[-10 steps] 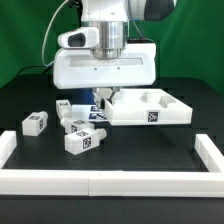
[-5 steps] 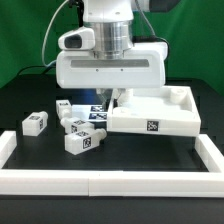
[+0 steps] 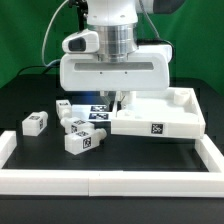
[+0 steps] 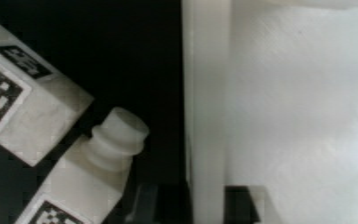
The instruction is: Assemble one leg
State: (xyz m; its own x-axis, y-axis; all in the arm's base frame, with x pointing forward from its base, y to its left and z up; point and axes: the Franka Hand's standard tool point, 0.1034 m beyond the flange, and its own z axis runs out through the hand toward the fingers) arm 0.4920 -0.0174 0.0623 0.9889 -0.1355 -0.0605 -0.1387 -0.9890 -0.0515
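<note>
Though matte, black table (image 3: 140,160) (green backdrop (image 3: 20,40))

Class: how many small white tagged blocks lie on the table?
4 blocks, clustered at the exterior view's left: one outermost, one rearmost, one central, one frontmost. Others may be hidden.

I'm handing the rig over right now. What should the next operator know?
Fingers: shut, down at the corner of the tray on the exterior view's left; they pinch its rim.
Legs: all four lie loose on the table, to the exterior view's left of the tray.
Done: no leg fitted.
Left: pick up one leg and fit it to the tray.
</note>
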